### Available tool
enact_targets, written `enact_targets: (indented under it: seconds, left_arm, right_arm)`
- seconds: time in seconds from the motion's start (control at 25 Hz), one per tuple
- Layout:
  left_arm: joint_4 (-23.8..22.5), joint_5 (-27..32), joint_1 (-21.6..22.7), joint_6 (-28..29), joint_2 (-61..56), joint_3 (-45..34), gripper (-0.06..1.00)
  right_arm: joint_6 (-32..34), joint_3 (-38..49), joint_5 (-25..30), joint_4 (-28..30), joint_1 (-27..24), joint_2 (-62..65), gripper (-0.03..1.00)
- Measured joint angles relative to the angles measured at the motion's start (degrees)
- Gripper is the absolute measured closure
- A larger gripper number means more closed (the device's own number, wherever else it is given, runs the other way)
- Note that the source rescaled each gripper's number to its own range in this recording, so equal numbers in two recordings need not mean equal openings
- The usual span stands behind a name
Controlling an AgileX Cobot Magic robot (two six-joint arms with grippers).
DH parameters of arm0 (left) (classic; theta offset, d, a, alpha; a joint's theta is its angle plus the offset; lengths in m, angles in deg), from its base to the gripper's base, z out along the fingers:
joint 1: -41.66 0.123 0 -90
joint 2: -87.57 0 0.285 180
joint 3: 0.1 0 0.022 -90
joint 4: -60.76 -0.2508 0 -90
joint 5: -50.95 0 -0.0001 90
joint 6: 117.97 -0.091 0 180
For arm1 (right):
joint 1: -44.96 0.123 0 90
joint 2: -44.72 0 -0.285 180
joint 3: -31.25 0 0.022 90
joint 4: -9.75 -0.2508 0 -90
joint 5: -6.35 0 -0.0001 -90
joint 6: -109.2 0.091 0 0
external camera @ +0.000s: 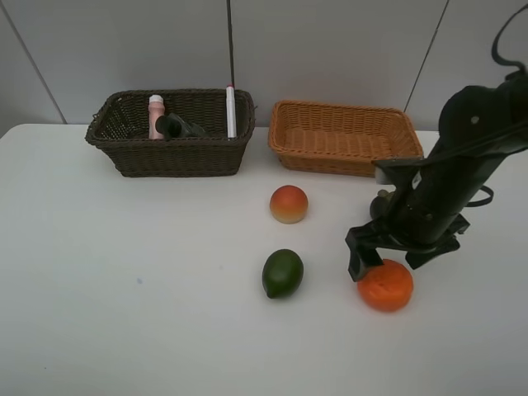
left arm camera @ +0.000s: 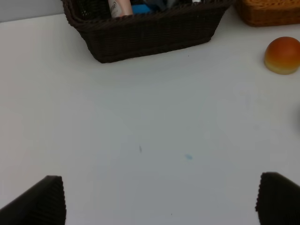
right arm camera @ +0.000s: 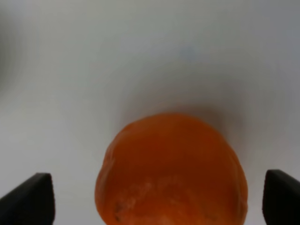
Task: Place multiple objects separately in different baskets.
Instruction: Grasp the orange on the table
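The right end effector (external camera: 393, 257) hangs over the orange (external camera: 385, 286) with its jaws wide apart, one on each side and not pressing it. The orange sits on the white worktop (external camera: 124, 289), near a green fruit (external camera: 283, 273) and a red-yellow fruit (external camera: 289, 204). The left end effector (left arm camera: 159, 201) is wide apart too, holding nothing. The dark basket (external camera: 165, 157) holds a pink bottle (external camera: 156, 115) and a marker (external camera: 231, 111).

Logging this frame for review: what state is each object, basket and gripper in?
dark brown basket: holds pink bottle, pump bottle, marker.
tan basket: looks empty.
red-yellow fruit: loose on table.
green fruit: loose on table.
orange: on table, ungrasped.
right gripper: open, straddling orange.
left gripper: open, holding nothing.
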Motion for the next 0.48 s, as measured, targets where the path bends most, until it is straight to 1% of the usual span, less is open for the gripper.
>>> enact_targets:
  seconds: [0.28, 0.48]
  left_arm:
    - [0.0, 0.0, 0.0, 0.0, 0.0, 0.0, -0.06]
    - [0.0, 0.0, 0.0, 0.0, 0.0, 0.0, -0.06]
  right_arm:
    - [-0.1, -0.1, -3.0, 0.0, 0.0, -6.8, 0.03]
    - [-0.1, -0.5, -2.8, 0.3, 0.0, -9.2, 0.03]
